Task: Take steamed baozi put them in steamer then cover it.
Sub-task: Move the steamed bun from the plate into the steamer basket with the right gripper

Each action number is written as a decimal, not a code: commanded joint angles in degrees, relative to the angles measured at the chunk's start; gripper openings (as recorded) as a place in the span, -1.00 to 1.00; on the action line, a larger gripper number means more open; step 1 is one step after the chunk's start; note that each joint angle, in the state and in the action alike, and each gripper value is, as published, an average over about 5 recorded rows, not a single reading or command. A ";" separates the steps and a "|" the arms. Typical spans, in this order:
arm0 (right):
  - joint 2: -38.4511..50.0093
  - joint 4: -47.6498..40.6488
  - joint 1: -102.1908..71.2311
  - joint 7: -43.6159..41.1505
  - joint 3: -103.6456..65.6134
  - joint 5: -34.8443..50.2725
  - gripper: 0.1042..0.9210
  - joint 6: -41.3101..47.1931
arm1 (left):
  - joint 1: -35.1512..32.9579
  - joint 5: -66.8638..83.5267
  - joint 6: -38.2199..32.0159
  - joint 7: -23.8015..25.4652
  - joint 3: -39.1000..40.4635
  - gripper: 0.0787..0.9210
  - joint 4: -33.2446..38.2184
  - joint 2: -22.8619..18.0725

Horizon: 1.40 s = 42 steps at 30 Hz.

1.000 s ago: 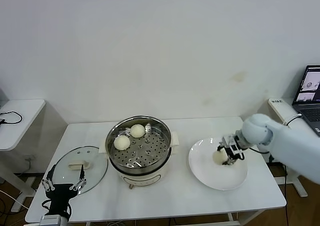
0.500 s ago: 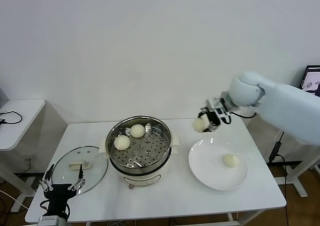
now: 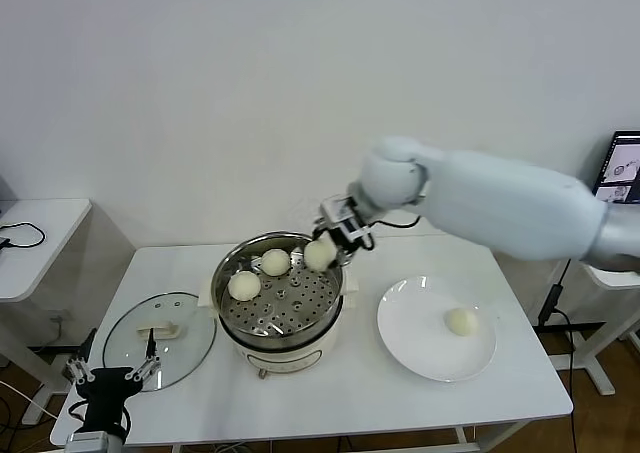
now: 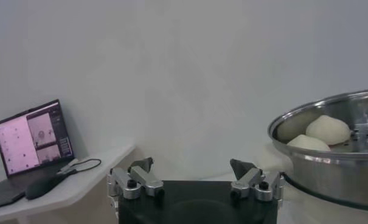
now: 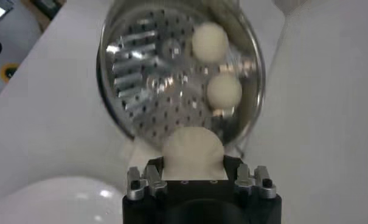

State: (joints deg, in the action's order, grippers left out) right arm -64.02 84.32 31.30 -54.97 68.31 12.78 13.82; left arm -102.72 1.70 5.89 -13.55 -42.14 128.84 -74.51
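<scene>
White table held the steamer with 2 buns on its tray, cover lay flat beside its left, plate carried 1 bun, right gripper pinched a baozi above the steamer's right rim, left gripper spread wide, parked near the cover.

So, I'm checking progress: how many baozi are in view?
4: two on the steamer tray, one held by the right tool above it, one on the white plate. None looks hidden.

Right gripper clamps a cream-white round dough bun above the rim of the round shiny perforated steel steamer; two more buns on its tray.
</scene>
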 commanded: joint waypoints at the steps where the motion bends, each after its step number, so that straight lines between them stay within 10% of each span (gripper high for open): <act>1: -11.62 -4.19 -2.98 2.60 4.09 -3.92 0.26 -9.55 | 0.03 0.07 0.03 0.00 -0.30 0.77 -0.03 -0.14; 29: -15.71 -6.16 -4.24 0.24 6.82 -14.14 0.27 -20.41 | 0.71 0.97 -0.32 -0.20 -0.94 0.77 -1.10 -0.66; 42: -8.06 -2.43 1.49 -1.21 4.21 -11.01 0.76 -16.60 | 0.94 0.97 -0.29 -0.15 -0.77 0.77 -0.88 -0.57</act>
State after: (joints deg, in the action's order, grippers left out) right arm -76.46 80.34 30.03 -55.43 73.86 0.42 -5.19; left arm -101.78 2.69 5.57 -13.73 -42.93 127.89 -75.09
